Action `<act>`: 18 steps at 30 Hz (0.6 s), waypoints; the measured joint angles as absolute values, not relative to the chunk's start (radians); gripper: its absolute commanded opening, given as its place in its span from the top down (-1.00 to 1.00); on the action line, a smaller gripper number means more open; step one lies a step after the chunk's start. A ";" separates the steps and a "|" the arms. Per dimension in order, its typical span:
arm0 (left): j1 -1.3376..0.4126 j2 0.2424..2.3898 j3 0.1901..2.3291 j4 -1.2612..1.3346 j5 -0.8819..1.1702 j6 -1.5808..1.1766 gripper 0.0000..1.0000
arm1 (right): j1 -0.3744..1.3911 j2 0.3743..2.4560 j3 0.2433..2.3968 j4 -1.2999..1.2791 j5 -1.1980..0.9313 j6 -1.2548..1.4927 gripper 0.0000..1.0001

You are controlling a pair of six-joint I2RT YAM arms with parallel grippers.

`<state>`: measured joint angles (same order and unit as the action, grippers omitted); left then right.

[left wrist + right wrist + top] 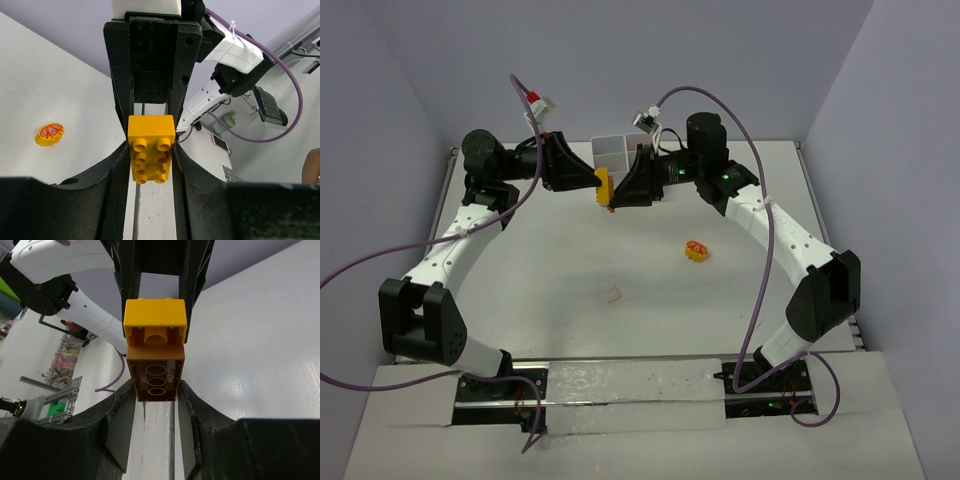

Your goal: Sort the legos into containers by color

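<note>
Both grippers meet tip to tip above the far middle of the table, holding two joined legos between them. My left gripper is shut on a yellow brick, whose studs face its camera. From the opposite side, my right gripper has its fingertips pressed against the sides of a brown brick. That brick's hollow underside faces the right wrist camera, and the yellow brick is stuck to its far end. The white container stands just behind the grippers, its inside partly hidden.
A round yellow piece with red markings lies on the table right of centre. A small white piece lies nearer the front. Purple cables loop over both arms. The table's far edge runs behind the container.
</note>
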<state>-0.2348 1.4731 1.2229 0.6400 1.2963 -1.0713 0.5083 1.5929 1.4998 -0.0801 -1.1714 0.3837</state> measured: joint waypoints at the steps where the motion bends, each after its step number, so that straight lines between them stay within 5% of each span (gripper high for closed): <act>1: -0.235 1.473 1.222 0.638 1.296 -1.067 1.00 | 0.508 1.592 1.500 -0.083 -1.171 0.379 1.00; 18: -0.144 1.455 1.192 0.617 1.310 -1.043 1.00 | 0.372 1.503 1.463 -0.127 -1.153 0.321 1.00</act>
<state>-0.1441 1.4553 1.1920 0.6170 1.3103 -1.0425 0.3724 1.5030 1.4631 -0.1274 -1.1527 0.3211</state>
